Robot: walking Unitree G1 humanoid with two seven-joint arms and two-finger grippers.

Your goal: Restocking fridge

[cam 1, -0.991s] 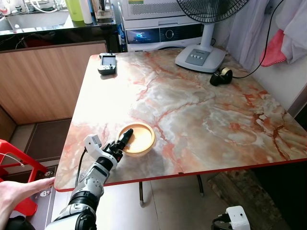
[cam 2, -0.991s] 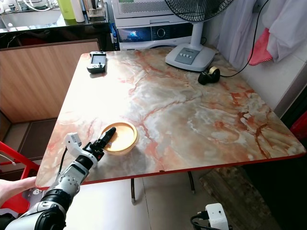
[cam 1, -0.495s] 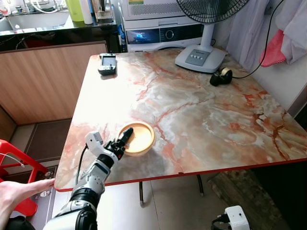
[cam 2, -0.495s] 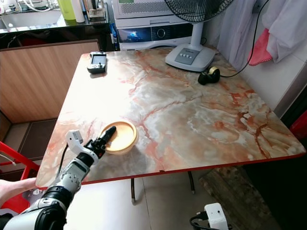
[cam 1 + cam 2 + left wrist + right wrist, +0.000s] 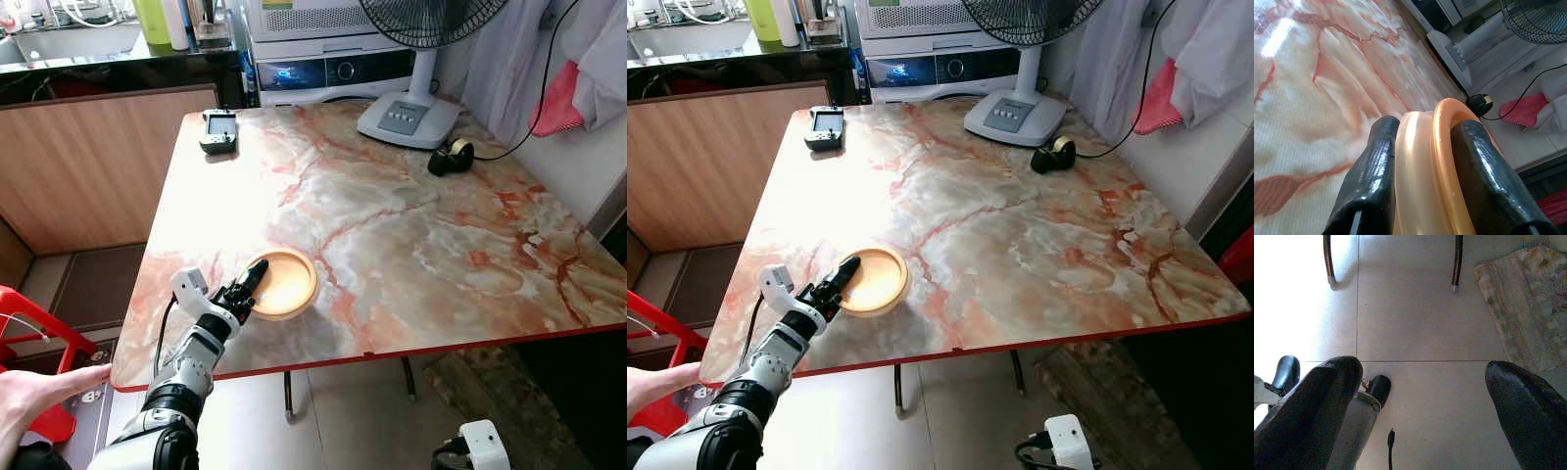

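Your left gripper (image 5: 253, 282) is pinching the rim of the orange bowl (image 5: 284, 284) near the marble table's (image 5: 411, 235) front-left edge. Probably light, stiff, slick plastic, so grip the rim firmly. Right gripper (image 5: 1420, 396) hangs wide open.

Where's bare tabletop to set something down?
Bare marble runs from the orange bowl, pinched at its rim by the left gripper, to the right table edge. Far edge is crowded: fan base, tape roll, handheld device.

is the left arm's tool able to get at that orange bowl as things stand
Yes, it looks so: the left tool already has the orange bowl's near rim pinched between its fingers, and nothing on the marble table stands in its way.
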